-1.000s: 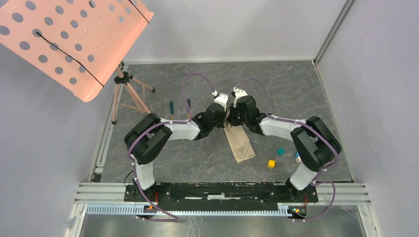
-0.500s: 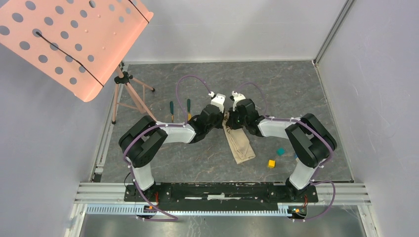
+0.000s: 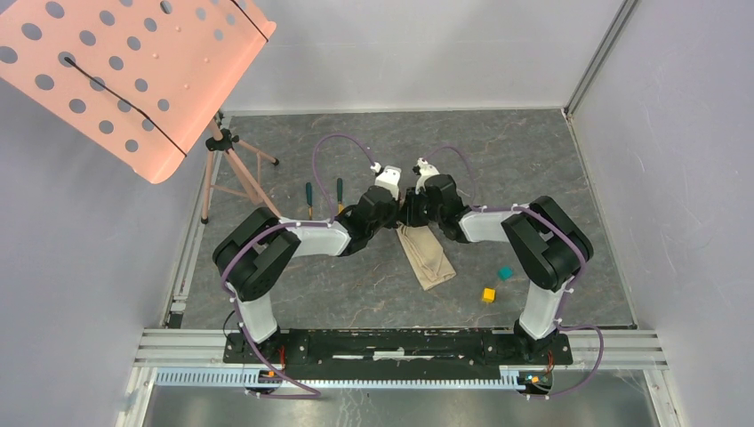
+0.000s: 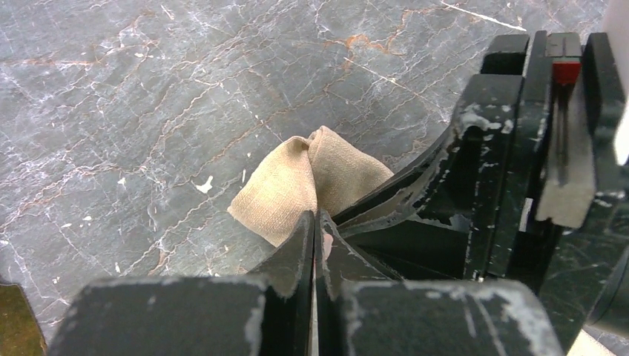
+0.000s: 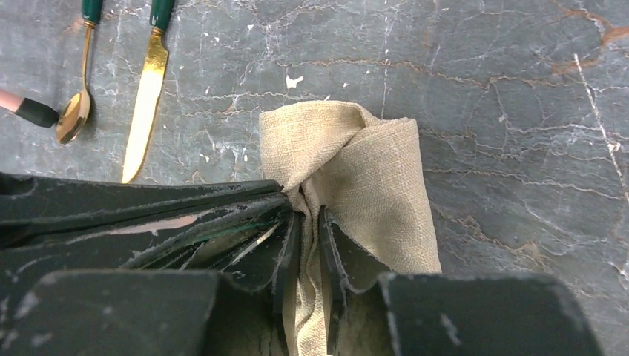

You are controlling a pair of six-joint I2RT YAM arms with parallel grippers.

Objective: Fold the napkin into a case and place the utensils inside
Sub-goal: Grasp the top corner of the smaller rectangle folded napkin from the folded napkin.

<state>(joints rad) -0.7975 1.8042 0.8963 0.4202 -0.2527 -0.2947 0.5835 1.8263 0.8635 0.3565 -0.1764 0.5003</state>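
I see the left gripper point(image 4: 315, 222) with jaws clamped on the napkin point(image 5: 363, 170); the right gripper point(image 5: 310, 222) jaws stand slightly parted around it.

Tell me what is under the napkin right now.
Around the napkin only grey marbled table shows, so it seems to lie on bare table, though the cloth hides what it covers. The spoon and knife lie apart, uncovered. The grippers hide its far end.

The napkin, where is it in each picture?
Top view: the napkin lies mid-table, just below where both arms meet.
Left wrist view: a bunched corner pokes out above the fingers.
Right wrist view: a folded bundle in the middle, between the fingers.
Shared landmark: the grey marbled table.
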